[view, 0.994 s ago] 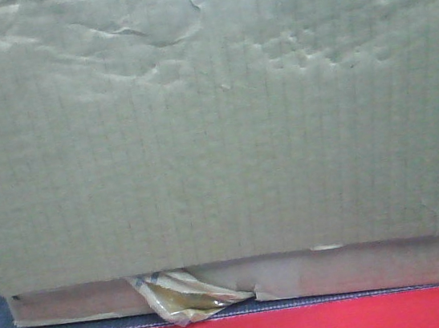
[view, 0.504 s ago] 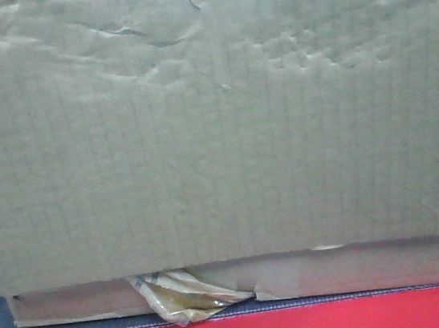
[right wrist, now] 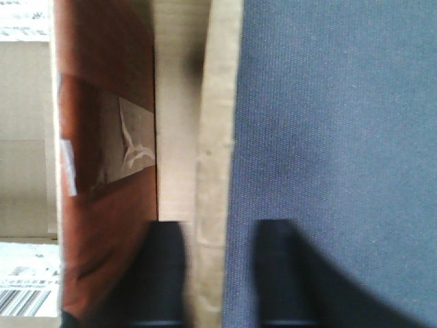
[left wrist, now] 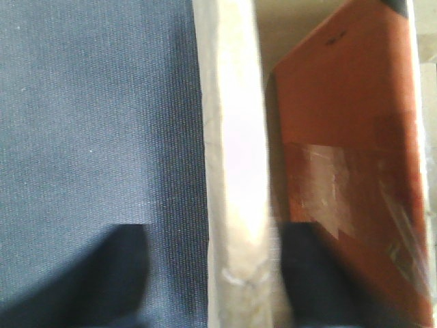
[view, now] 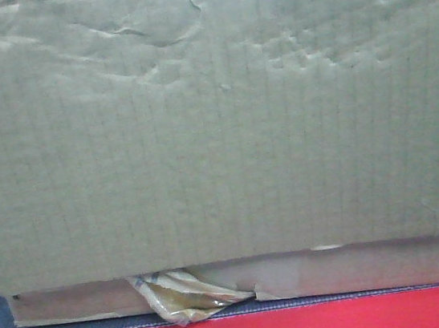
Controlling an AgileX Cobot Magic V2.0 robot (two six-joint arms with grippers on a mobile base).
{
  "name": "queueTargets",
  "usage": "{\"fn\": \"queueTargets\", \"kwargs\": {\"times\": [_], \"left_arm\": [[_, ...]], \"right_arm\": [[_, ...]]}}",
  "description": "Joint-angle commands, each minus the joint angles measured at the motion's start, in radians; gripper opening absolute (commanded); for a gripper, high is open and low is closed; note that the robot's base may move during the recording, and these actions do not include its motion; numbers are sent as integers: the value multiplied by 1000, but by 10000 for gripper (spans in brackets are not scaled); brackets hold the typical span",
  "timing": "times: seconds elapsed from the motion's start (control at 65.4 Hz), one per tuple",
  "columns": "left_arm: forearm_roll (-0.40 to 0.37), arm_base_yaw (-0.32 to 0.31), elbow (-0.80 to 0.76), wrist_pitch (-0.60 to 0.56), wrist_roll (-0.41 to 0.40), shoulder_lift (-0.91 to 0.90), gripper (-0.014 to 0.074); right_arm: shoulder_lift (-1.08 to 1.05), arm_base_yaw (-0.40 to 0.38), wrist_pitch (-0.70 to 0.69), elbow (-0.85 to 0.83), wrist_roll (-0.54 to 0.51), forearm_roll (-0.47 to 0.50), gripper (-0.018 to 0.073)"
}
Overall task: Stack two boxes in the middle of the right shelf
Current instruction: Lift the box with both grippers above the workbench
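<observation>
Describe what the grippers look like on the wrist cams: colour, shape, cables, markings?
Little shows. The left gripper and right gripper each show only two jaws: dark, near-black, matte, blocky with squared ends, blurred. No cables, markings or arm links are visible, and the front view shows no arm at all.

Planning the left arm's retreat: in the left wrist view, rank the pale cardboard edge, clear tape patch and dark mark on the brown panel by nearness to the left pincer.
1. Pale cardboard edge: straddled by the left pincer.
2. Clear tape patch: right, midway up the brown panel.
3. Dark mark: farthest, high on that panel.
</observation>
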Motion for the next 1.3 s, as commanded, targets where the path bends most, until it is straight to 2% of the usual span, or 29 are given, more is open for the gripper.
{"fn": "queueTargets", "kwargs": {"times": [0.0,0.046,0.076,0.122,0.229,0.367,0.474,0.627,0.963,1.101,1.284], "left_arm": [[-4,2,1,-3,-6,-10,88],[-7,2,1,-3,-6,-10,16],[-7,2,1,-3,-6,-10,-55],[-7,2,1,-6,-8,-10,-111],[17,-3,1,-11,-62,-10,-111],[192,-56,-3,-11,-194,-31,-111],[274,-92,-16,-24,-241,-55,-111],[303,-96,-73,-59,-243,-67,-111],[457,-94,-198,-245,-243,-67,-111],[512,-92,-206,-340,-243,-67,-111],[503,-54,-215,-432,-243,-67,-111]], "right_arm": [[-1,2,-6,1,-1,-42,-45],[-1,2,-6,1,-1,-62,-143],[-1,2,-6,1,1,-76,-169],[-1,2,-6,1,0,-91,-158],[-1,9,-6,1,21,-106,-154],[-10,45,-28,-3,73,-167,-154],[-17,64,-79,-11,106,-215,-154],[-28,66,-193,-19,126,-253,-154],[-28,63,-434,-145,133,-305,-154],[-24,45,-452,-218,165,-305,-154],[-21,8,-505,-278,165,-316,-154]]}}
